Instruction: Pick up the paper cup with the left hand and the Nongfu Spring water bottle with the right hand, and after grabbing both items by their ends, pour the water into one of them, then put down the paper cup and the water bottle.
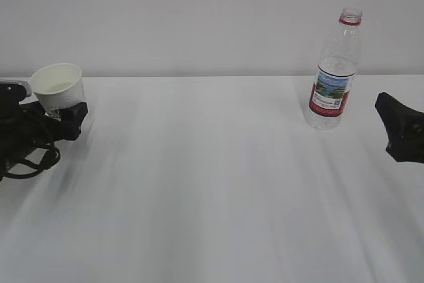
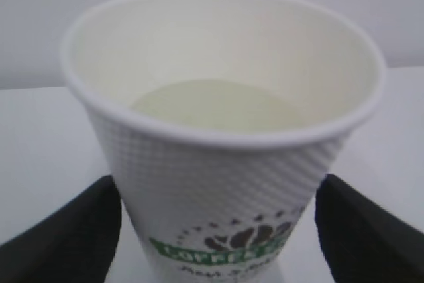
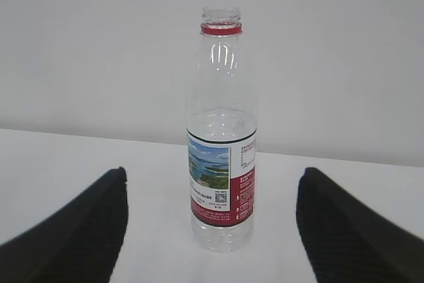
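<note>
White tabletop [image 1: 212, 190] under a plain pale wall carries only two things. At nine o'clock the paper cup [image 1: 59, 88] stands upright with water [image 2: 215, 104] in it, between the fingers of the left claw [image 1: 61, 121], which is released: in the left wrist view both fingers stand clear of the dimpled wall. The likely risk is a finger catching the cup as the arm backs off, tipping it and spilling. At two o'clock the Nongfu Spring water bottle [image 1: 334, 71] stands uncapped, nearly empty and light, so easily knocked; the right claw [image 3: 212, 230], spread wide, sits back from it. Nothing else stands in the way.
</note>
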`<control>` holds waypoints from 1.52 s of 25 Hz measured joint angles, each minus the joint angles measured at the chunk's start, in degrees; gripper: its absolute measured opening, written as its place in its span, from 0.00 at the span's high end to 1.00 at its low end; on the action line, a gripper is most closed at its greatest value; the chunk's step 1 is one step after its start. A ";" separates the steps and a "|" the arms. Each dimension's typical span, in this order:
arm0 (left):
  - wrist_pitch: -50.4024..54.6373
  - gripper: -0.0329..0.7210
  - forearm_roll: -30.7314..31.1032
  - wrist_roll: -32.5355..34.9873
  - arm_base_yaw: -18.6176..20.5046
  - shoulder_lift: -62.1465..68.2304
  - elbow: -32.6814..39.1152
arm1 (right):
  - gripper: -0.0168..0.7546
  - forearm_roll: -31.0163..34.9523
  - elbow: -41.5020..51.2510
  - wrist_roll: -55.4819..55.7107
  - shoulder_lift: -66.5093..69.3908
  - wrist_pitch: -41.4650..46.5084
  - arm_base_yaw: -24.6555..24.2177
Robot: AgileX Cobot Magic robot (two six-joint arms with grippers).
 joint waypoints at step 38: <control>15.06 0.11 1.75 2.22 0.00 -41.70 16.13 | 0.22 -1.29 0.00 0.00 -20.37 18.29 0.00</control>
